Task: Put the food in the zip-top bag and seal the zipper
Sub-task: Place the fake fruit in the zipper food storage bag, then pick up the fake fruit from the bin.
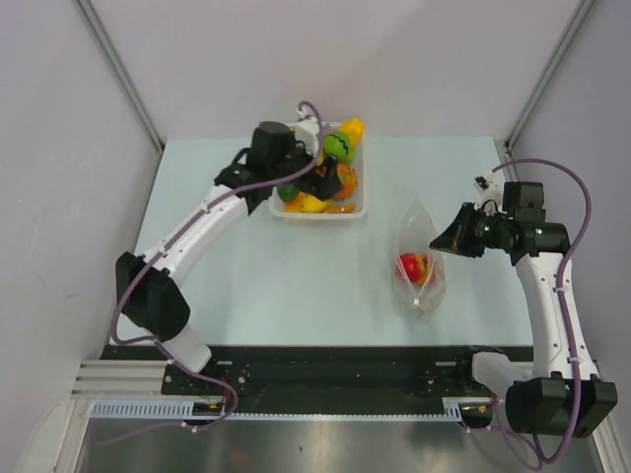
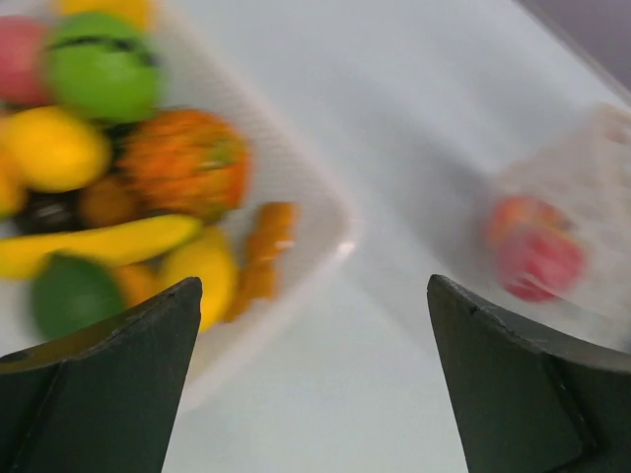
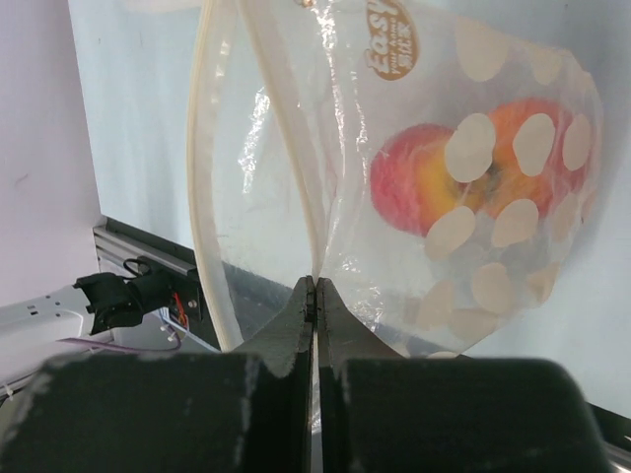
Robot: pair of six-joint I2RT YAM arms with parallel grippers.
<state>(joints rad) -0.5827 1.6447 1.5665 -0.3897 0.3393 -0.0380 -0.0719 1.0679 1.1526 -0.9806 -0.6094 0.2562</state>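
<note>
The food (image 1: pixel 335 148) is piled in a white slotted basket (image 1: pixel 353 211): a green ball (image 2: pixel 104 64), an orange pumpkin (image 2: pixel 187 163), a banana (image 2: pixel 99 246) and others. My left gripper (image 2: pixel 314 281) hovers open and empty over the basket's near corner (image 2: pixel 325 212). The zip-top bag (image 1: pixel 419 258) stands on the table at the right with a red-yellow fruit (image 3: pixel 414 187) inside. My right gripper (image 3: pixel 315 281) is shut on one lip of the bag's mouth. The pale zipper (image 3: pixel 202 197) bows away from it, so the mouth gapes.
The light table (image 1: pixel 246 256) ends at a black rail (image 1: pixel 325 379) near the arm bases. Grey walls close in the left, back and right sides. The bag (image 2: pixel 592 177) shows blurred at the right of the left wrist view.
</note>
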